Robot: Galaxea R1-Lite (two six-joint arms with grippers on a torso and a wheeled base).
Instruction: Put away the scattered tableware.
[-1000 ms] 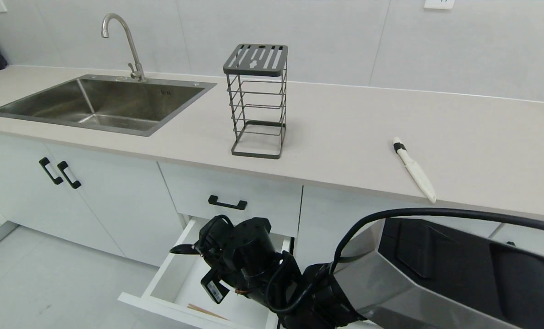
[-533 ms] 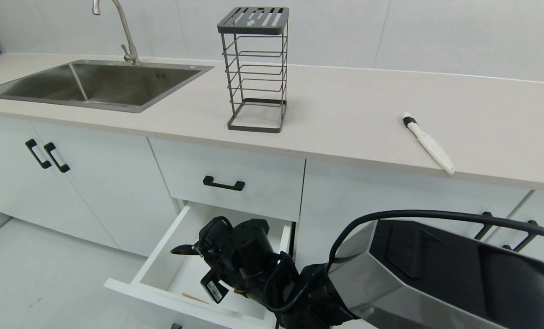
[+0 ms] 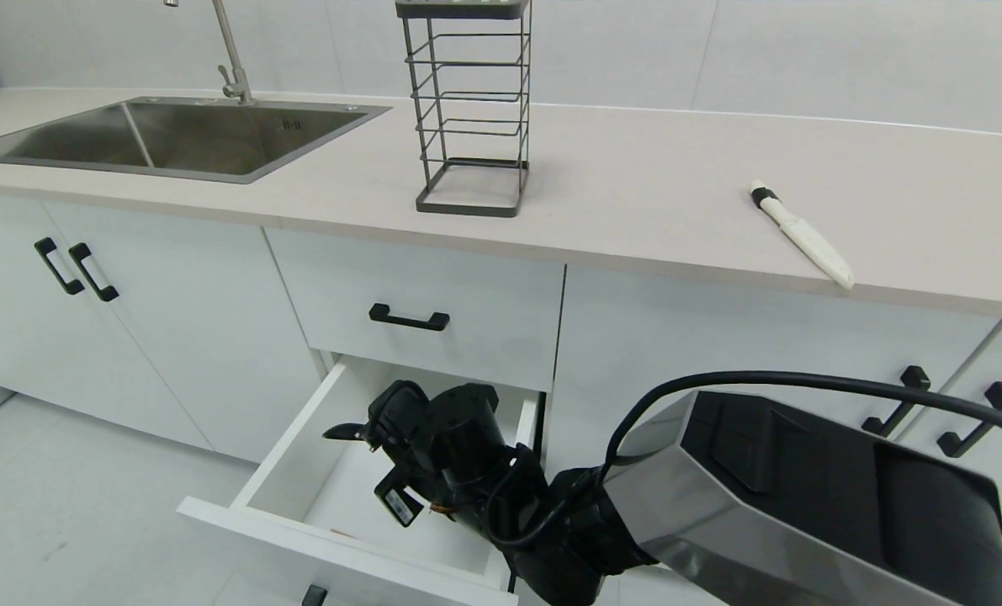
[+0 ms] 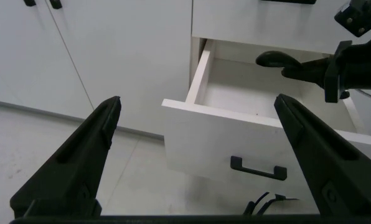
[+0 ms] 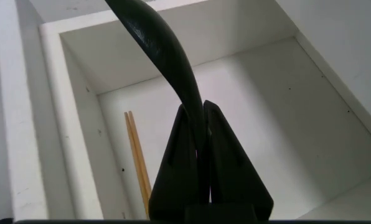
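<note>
I grasp black spoon (image 5: 154, 37) in right gripper (image 5: 198, 124) over white drawer (image 3: 299, 421) | wooden chopsticks (image 5: 137, 155) inside | white knife (image 3: 799, 234) pending, frame right | left gripper (image 4: 198, 102) released

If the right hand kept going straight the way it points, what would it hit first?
The right hand, shut on the black spoon, points into the open drawer. The spoon's bowl would likely touch the drawer's inside first, floor or wall; depth is unclear. The chopsticks lie aside.
</note>
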